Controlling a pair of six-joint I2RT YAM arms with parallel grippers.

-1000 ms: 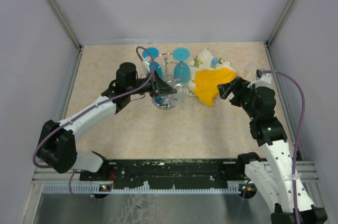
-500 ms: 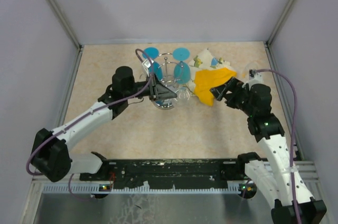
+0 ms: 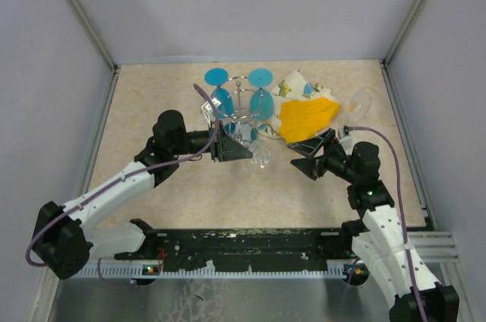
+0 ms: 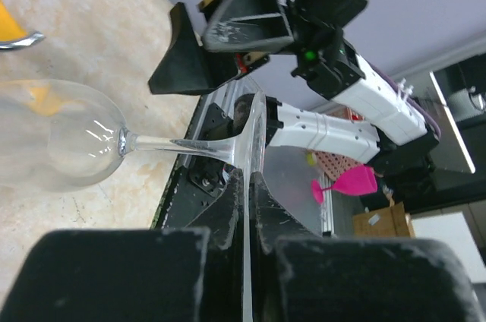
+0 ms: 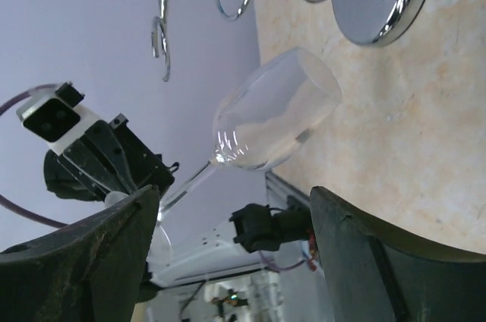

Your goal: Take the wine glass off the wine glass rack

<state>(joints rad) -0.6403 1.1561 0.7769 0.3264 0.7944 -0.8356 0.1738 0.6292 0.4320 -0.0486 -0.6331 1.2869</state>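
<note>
Black and clenched, the left tool (image 4: 247, 185) pinches the round foot of a clear wine glass (image 4: 68, 136), whose stem runs roughly upright and whose bowl hangs down toward the tabletop. A second ago this tool sat high up by the wire arms of the wine glass rack (image 3: 241, 105). Since then it has drawn back toward the arm bases, and the glass has come with it. In the overhead view the glass now lies at about 5 o'clock from the rack's pole, apart from the looped wire arms, with the left tool at its 9 o'clock. Whether the bowl brushes the tabletop (image 3: 167, 94) I cannot tell. Over the same second the right tool (image 3: 304, 161) has swung in from beside the yellow cloth (image 3: 305, 118) to the glass's 3 o'clock. It is released, jaws spread wide with nothing between them, and faces the bowl. In my judgement the glass is already free of the rack, so what is left is a handover or a set-down. Counted: two arms, two tools, two clear glasses, one rack, two blue glasses (image 3: 262, 102) hanging bowl-down from it, and one yellow cloth. At 3 o'clock of the rack lies a crumpled white heap (image 3: 292, 83) whose small pieces I cannot count.
</note>
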